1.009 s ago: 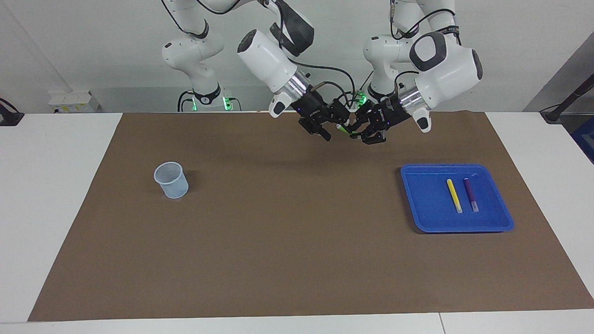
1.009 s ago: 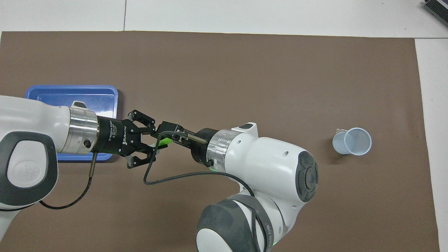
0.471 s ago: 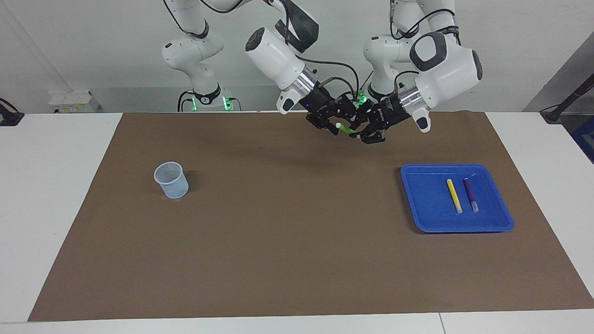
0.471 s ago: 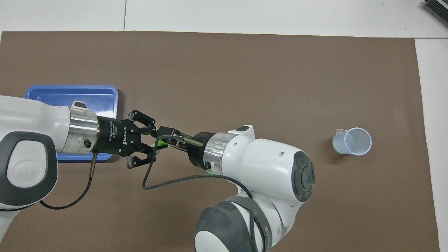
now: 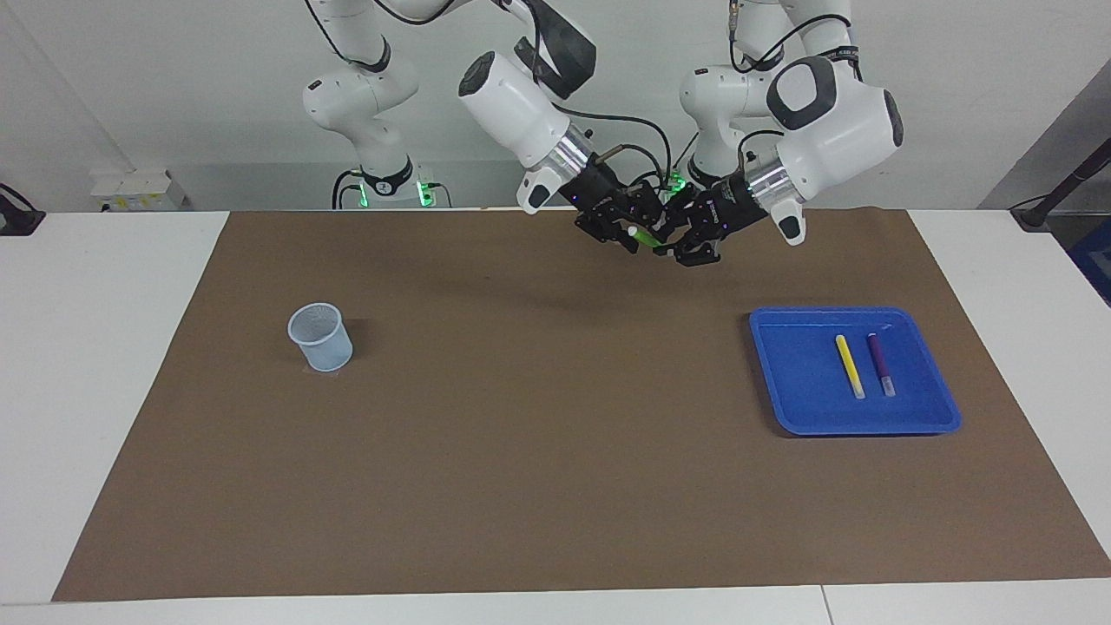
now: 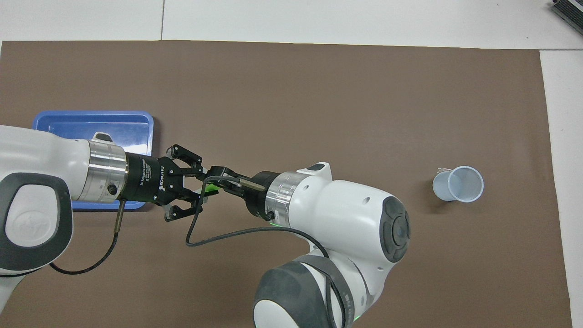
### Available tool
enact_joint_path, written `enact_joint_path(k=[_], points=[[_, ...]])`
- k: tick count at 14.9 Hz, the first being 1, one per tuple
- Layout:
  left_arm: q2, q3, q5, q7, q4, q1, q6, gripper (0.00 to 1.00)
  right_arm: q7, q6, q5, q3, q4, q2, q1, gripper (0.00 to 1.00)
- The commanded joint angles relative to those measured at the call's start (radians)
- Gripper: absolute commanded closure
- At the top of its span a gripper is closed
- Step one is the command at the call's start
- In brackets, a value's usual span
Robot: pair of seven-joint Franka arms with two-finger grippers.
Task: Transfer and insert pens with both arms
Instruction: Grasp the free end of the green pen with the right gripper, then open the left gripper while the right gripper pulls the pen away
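The green pen (image 5: 646, 238) is in the air over the brown mat, between the two grippers; it also shows in the overhead view (image 6: 210, 188). My right gripper (image 5: 627, 233) is closing on its whitish end and shows in the overhead view too (image 6: 213, 178). My left gripper (image 5: 673, 241) meets it tip to tip at the pen's green end, as the overhead view (image 6: 200, 186) also shows. The yellow pen (image 5: 849, 365) and the purple pen (image 5: 881, 365) lie side by side in the blue tray (image 5: 781, 382). In the overhead view my left arm hides both.
The tray (image 6: 91, 123) sits toward the left arm's end of the table. A small pale blue mesh cup (image 5: 320, 337) stands upright on the mat toward the right arm's end, also in the overhead view (image 6: 457, 183). A black cable loops under the right wrist.
My right gripper has moved in to the left gripper and is closing on the green pen's whitish end. My left gripper has not moved; the pen has stayed put.
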Motion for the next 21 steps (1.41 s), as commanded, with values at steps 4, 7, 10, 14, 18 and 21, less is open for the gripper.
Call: enact_joint_path(k=[4, 7, 10, 14, 18, 21], points=[[-0.039, 0.005, -0.026, 0.023, -0.037, 0.008, -0.016, 1.0, -0.033, -0.021, 0.013, 0.004, 0.002, -0.004, -0.011, 0.64], [-0.049, 0.005, -0.026, 0.031, -0.048, 0.008, -0.016, 1.0, -0.033, -0.021, 0.013, 0.005, 0.001, -0.004, -0.013, 1.0], [-0.05, 0.005, -0.026, 0.032, -0.053, 0.009, -0.014, 1.0, -0.031, -0.023, 0.014, 0.005, -0.001, -0.004, -0.013, 1.0], [-0.052, 0.006, -0.026, 0.032, -0.053, 0.006, -0.016, 1.0, -0.031, -0.024, 0.014, 0.004, -0.001, -0.004, -0.014, 1.0], [-0.058, 0.006, -0.021, 0.029, -0.054, 0.008, -0.011, 0.53, -0.033, -0.034, 0.014, 0.004, -0.001, -0.004, -0.019, 1.0], [-0.07, 0.006, -0.018, 0.037, -0.059, 0.011, -0.017, 0.53, -0.081, -0.092, 0.013, 0.002, 0.001, -0.004, -0.054, 1.0]])
